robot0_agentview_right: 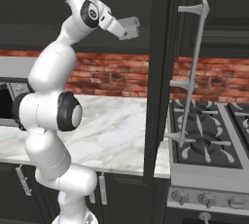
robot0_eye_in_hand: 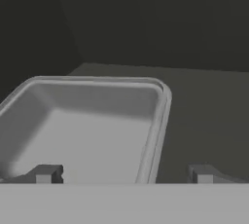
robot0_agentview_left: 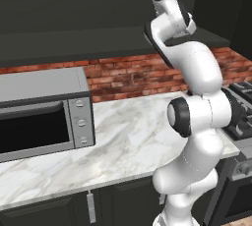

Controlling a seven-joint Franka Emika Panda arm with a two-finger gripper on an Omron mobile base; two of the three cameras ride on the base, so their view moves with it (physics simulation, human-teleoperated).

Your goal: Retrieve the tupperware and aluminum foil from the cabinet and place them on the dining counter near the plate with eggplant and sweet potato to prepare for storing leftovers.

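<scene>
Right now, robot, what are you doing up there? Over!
Gripper open, up inside the cabinet. Tupperware on the shelf, its right rim between the fingertips, not gripped. Nothing blocking.

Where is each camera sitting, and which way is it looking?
Left base view: behind the arm on its left, looking forward and down at the marble worktop, microwave and brick wall.
Right base view: behind the arm on its right, facing the same worktop and brick wall, plus the stove and an open cabinet door.
Hand view: on the hand, looking along the open gripper at the tupperware on the dark cabinet shelf.
</scene>
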